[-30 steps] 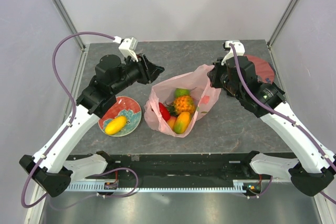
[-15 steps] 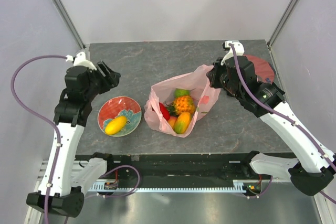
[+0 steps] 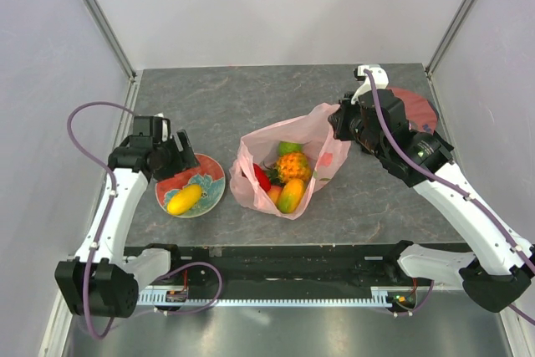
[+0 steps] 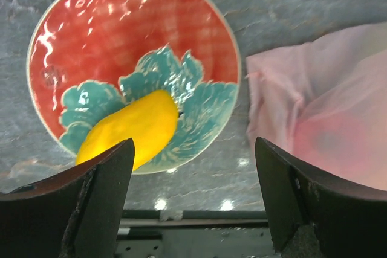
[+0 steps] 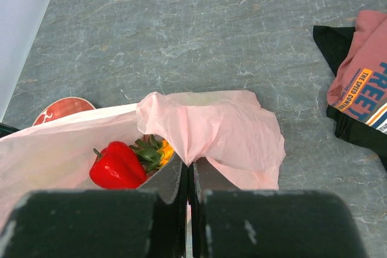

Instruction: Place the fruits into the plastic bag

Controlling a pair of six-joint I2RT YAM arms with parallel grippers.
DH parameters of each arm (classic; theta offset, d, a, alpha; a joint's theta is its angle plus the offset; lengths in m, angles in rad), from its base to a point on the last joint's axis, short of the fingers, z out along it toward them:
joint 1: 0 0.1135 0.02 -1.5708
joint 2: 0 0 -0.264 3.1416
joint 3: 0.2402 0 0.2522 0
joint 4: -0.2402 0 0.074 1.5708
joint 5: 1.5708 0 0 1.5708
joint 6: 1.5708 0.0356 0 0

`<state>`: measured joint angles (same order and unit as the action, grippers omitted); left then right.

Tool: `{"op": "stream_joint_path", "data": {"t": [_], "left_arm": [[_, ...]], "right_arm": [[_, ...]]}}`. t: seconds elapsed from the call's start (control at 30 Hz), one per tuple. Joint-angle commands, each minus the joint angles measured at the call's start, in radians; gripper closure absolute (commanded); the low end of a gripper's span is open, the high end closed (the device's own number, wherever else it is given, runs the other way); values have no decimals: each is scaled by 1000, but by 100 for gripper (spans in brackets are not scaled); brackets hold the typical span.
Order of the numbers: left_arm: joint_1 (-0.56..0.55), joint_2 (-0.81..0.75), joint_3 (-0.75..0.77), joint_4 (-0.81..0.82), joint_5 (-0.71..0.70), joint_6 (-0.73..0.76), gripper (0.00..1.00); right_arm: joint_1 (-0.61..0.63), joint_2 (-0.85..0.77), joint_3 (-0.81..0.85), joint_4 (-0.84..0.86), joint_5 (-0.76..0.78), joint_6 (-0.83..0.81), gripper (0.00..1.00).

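Note:
A yellow mango lies on the red floral plate. My left gripper hangs over the plate's far-left rim, open and empty. In the left wrist view the mango shows just ahead of the left finger, the left gripper wide apart. The pale-pink plastic bag holds a pineapple, a red pepper, a green fruit, a peach and another mango. My right gripper is shut on the bag's far edge, holding the mouth up; its jaws pinch the film.
A folded dark-red printed T-shirt lies at the back right behind the right arm, also seen as the T-shirt in the right wrist view. The bag's near side lies right of the plate. Frame posts stand at the table's back corners.
My left arm swung back from beside the bag to the left and came down over the plate, its jaws opening wide. The right arm and the bag have not moved.

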<state>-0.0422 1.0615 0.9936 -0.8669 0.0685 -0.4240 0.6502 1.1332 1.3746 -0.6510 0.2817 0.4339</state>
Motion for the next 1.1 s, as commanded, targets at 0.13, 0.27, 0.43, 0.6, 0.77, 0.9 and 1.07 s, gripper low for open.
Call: {"op": "stream_joint_path", "data": {"t": [0.13, 0.27, 0.43, 0.6, 0.77, 0.9, 1.07], "left_arm": [[-67, 146, 43, -145, -99, 100, 12], [-90, 202, 37, -199, -146, 53, 12], [-91, 256, 37, -215, -185, 19, 7], [-91, 333, 45, -208, -180, 16, 7], [-91, 394, 50, -199, -179, 22, 6], [-91, 451, 48, -173, -157, 31, 7], [-94, 483, 42, -113, -87, 21, 15]], "right_arm": [[-1, 0, 1, 36, -27, 8, 100], [-4, -7, -2, 39, -23, 8, 100], [-3, -13, -12, 39, -19, 8, 100], [-3, -30, -22, 40, -4, 9, 100], [-3, -38, -25, 40, 8, 9, 100], [-3, -42, -25, 39, 20, 8, 100], [-3, -44, -23, 37, 27, 8, 100]]}}
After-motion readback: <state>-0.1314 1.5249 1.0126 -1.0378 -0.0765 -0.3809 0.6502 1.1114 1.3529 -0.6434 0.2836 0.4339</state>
